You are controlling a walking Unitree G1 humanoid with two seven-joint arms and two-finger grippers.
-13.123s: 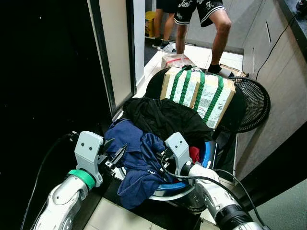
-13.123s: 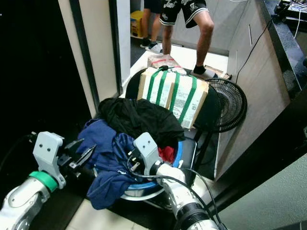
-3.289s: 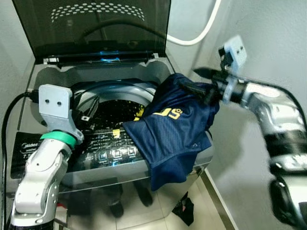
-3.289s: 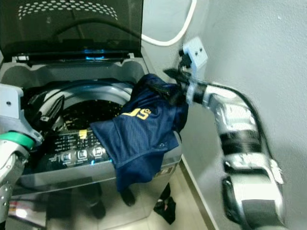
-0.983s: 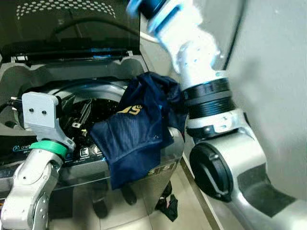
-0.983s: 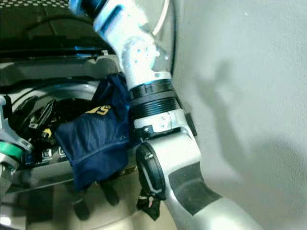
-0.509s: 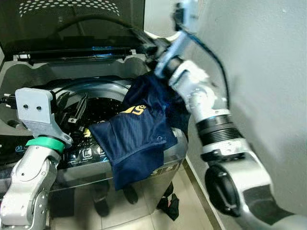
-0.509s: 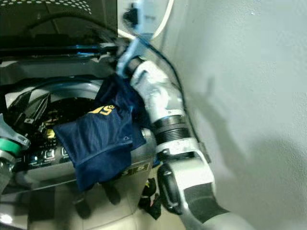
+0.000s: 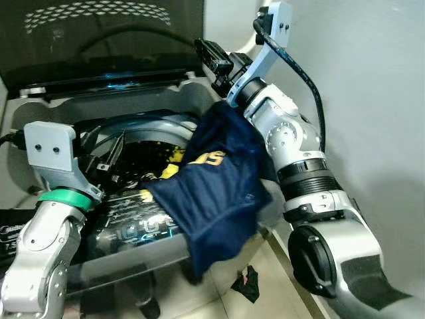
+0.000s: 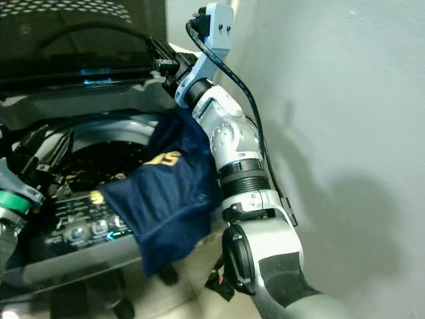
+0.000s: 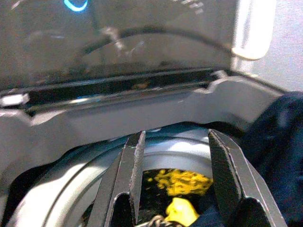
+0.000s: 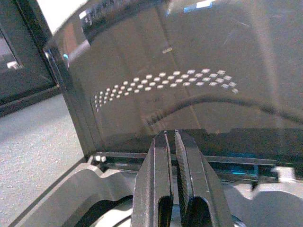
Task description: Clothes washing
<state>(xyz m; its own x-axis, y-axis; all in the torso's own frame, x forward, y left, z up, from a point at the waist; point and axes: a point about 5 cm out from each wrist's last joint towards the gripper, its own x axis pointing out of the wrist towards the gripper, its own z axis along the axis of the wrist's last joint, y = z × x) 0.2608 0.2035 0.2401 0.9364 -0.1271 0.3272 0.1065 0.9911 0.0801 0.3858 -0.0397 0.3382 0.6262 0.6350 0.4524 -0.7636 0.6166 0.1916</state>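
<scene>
Navy shirt (image 9: 216,193) drapes over the front right rim of the washing machine (image 9: 99,256), half hanging outside. Right gripper (image 12: 170,182), fingers pressed together and empty, sits above the machine's back right corner. Left gripper (image 11: 175,177), fingers spread, hovers over the drum (image 9: 143,149).

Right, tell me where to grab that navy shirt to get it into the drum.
Probably take the navy shirt at the bunched fold on the washer's rim, coming from above with the right tool, shut just above it. The lower half hangs outside, so lifting there should swing it over the opening.
</scene>
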